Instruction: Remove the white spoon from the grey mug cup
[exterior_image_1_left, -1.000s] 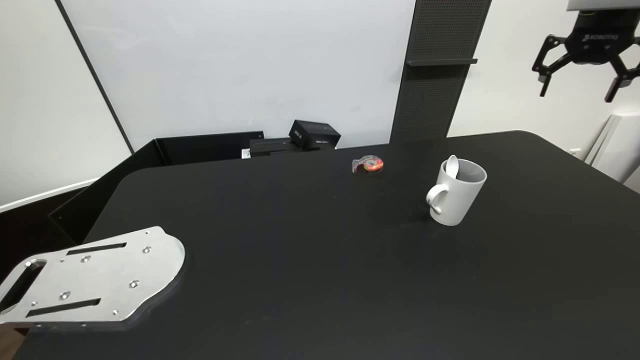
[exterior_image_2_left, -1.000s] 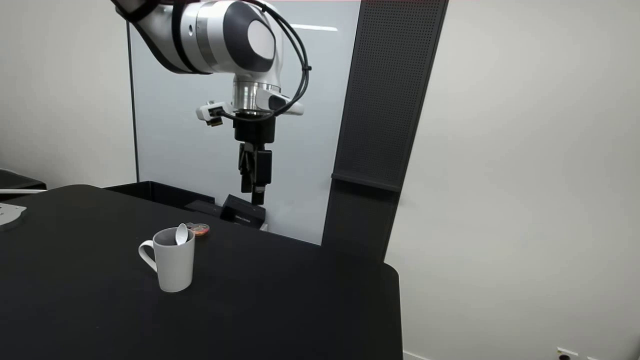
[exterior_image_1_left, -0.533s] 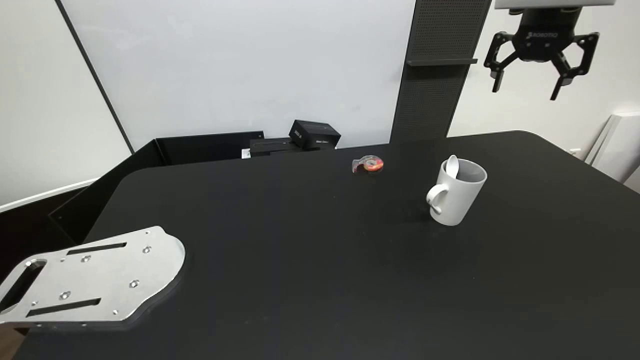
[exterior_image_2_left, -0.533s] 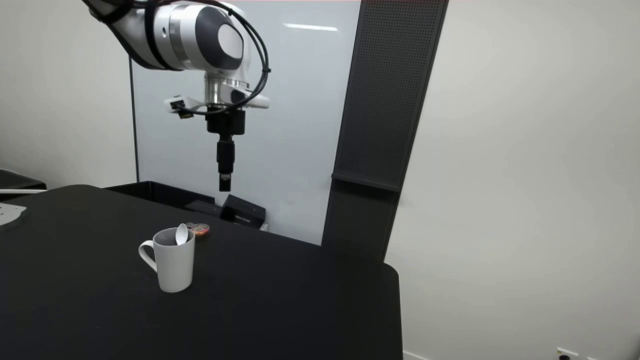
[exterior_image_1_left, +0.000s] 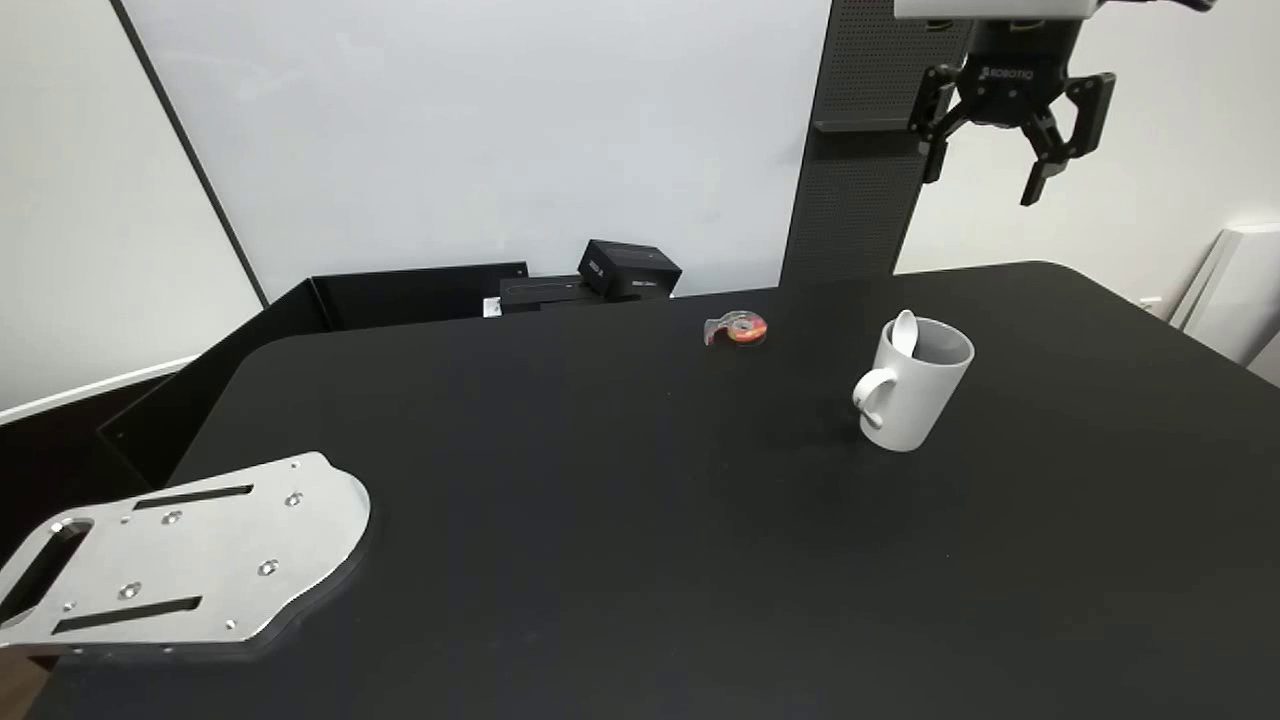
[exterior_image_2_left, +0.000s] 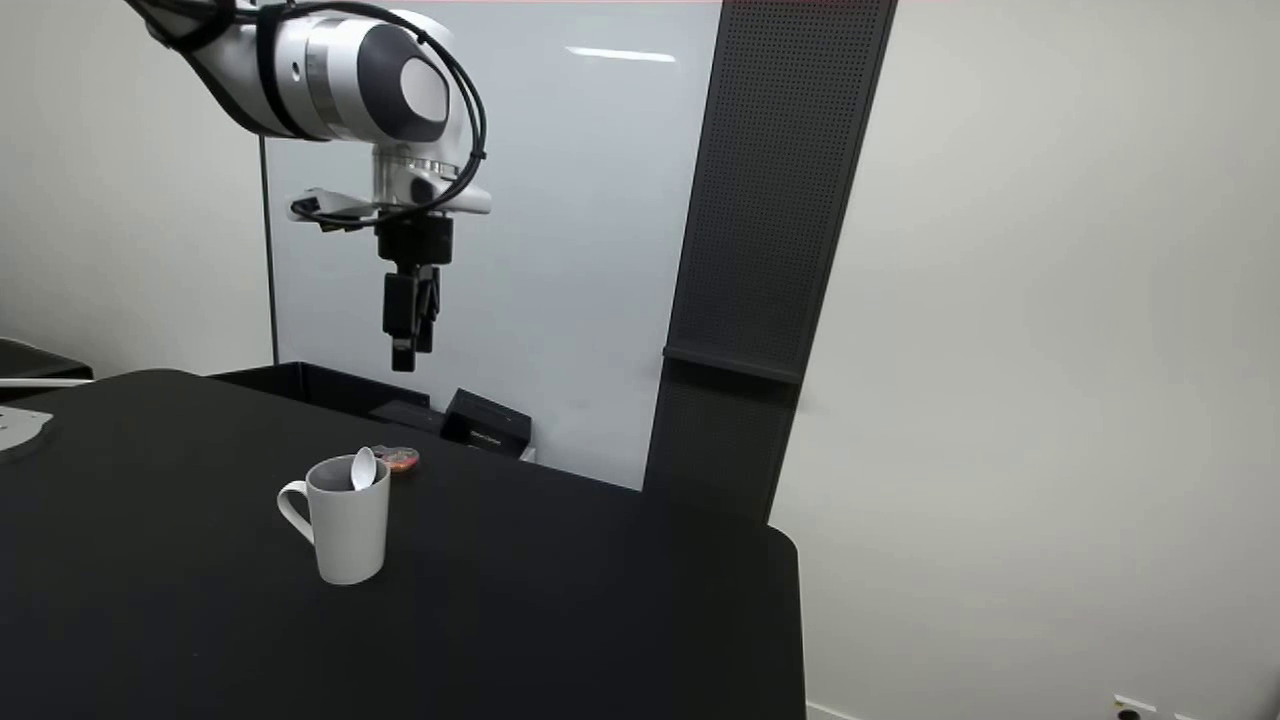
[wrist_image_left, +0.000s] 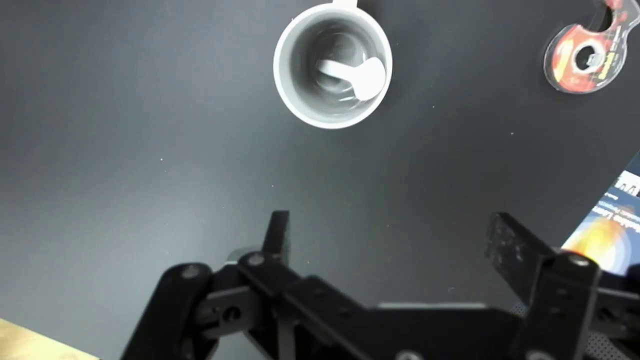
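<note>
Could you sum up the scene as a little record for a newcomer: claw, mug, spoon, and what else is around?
Claw: open, above the table, holding nothing
Mug: pale grey, upright on the table
Spoon: white, in the mug, wide end up and poking out
Tape dispenser: red and clear, on the table, apart from the mug
Job: take the spoon out; not yet done

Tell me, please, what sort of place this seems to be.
Probably an office or lab: a tape dispenser lies on the black table, with a whiteboard-like panel behind it, and a slotted metal plate shows in an exterior view.
</note>
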